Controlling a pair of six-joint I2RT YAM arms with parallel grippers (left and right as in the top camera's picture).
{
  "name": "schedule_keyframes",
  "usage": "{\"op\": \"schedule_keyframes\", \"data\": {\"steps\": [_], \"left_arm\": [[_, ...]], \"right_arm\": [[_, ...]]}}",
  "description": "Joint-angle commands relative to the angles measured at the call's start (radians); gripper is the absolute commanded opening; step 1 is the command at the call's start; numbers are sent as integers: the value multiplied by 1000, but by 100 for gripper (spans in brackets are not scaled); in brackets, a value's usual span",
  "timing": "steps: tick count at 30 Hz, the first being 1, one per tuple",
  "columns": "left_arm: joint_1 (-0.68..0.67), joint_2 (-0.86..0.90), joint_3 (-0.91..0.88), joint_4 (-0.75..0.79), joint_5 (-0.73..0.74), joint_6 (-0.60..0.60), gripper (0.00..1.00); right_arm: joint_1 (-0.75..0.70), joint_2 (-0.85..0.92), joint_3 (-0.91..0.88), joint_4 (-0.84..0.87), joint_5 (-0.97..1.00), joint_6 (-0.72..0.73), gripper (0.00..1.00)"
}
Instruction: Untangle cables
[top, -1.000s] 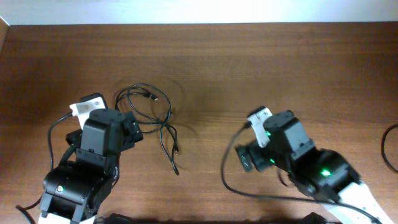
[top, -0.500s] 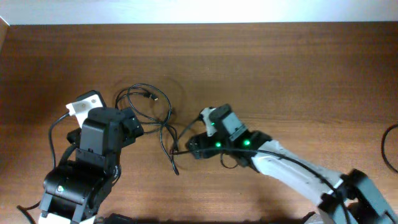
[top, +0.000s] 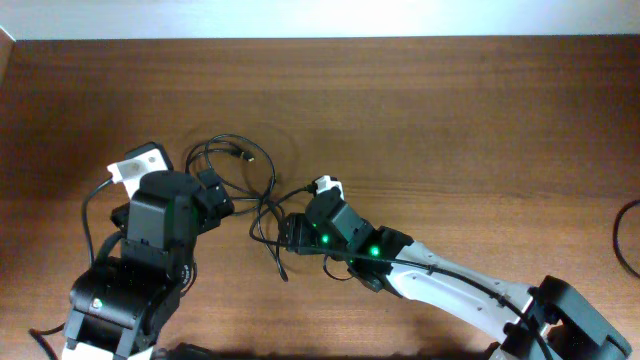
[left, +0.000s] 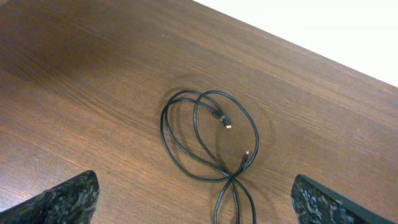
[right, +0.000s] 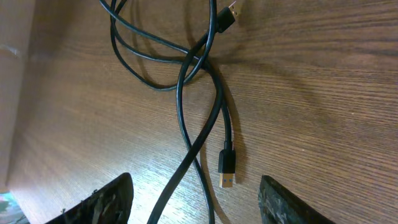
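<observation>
At the lower left of the overhead view, the left gripper (top: 212, 193) has its jaws spread wide. It holds nothing and sits just to the left of the tangle. The thin black flexible cables with gold-tipped plugs (top: 271, 178) lie left of centre on the dark brown wooden table (top: 450, 120). They form overlapping loops in the upper part and narrow to a crossing below, where two strands trail towards the bottom of the frame. The left wrist view shows the loops (left: 163, 127) lying flat with two plug ends inside them. Whether this is one cord or several cannot be told. Just right of the crossing, the right gripper (top: 288, 233) reaches in from the lower right. In its wrist view the fingers stand apart on either side of the trailing strands and a black plug with a gold tip (right: 227, 165), and they are not clamped on anything. In my judgement the task is at an early stage. No strand has been lifted or separated, the loops and the crossing are intact, and all the pulling apart is left to do.
</observation>
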Motion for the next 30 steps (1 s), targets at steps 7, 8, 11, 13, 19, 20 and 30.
{"op": "schedule_keyframes", "data": {"steps": [7, 8, 11, 13, 19, 20, 30], "left_arm": [[5, -5, 33, 14, 22, -10, 99], [5, -5, 33, 14, 22, -10, 99], [5, -5, 34, 24, 22, -10, 99], [5, -5, 34, 28, 22, -10, 99], [5, -19, 34, 28, 25, -9, 99], [5, -26, 34, 28, 25, -10, 99], [5, -50, 34, 29, 21, -5, 99]], "right_arm": [[75, 56, 2, 55, 21, 47, 63], [86, 68, 2, 76, 12, 47, 59], [115, 94, 2, 111, 1, 46, 21], [117, 97, 2, 111, 2, 45, 4], [83, 97, 2, 147, 56, -114, 4], [60, 97, 2, 178, 56, -189, 4], [-238, -92, 142, 237, -18, -481, 4]]}}
